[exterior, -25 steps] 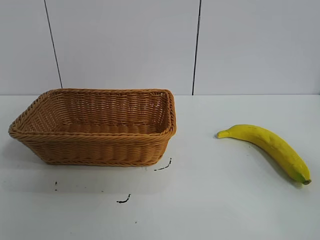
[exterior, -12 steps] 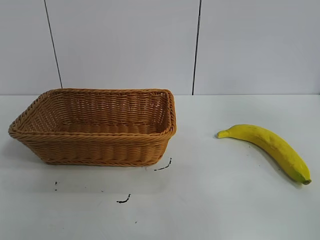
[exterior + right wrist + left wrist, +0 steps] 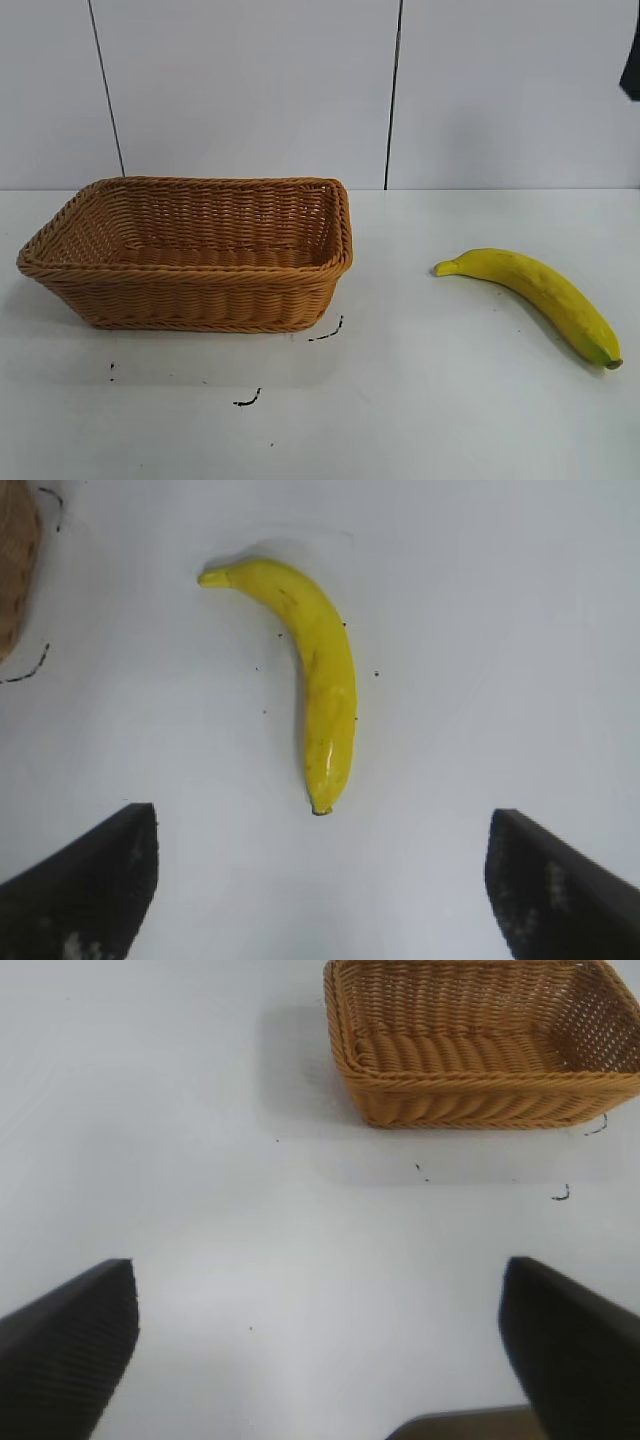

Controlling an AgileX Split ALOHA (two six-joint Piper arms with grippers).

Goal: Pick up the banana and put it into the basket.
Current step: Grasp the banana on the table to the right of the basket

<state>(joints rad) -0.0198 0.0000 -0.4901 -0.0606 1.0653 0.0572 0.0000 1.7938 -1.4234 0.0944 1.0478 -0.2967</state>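
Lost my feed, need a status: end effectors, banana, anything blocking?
Left end effector open over bare table; right end effector open above banana. Banana on table, outside basket. Nothing blocking.

**Banana on the desk, basket standing apart**

The banana (image 3: 318, 665) lies flat on the white desk (image 3: 430, 400), a long yellow fruit with a gentle curve. It sits ahead of the right gripper (image 3: 320, 880), in line with the gap between the wide-open jaws and clear of both. Its greenish-brown tip points back toward those jaws; its short stem points away, toward the basket side.

The basket (image 3: 190, 255) is rectangular, tan-brown woven wicker with flaring sides and a braided rim. It stands upright and holds nothing, well ahead of the left gripper (image 3: 320, 1360) and off to one side of its open jaws. Basket and banana rest well apart.
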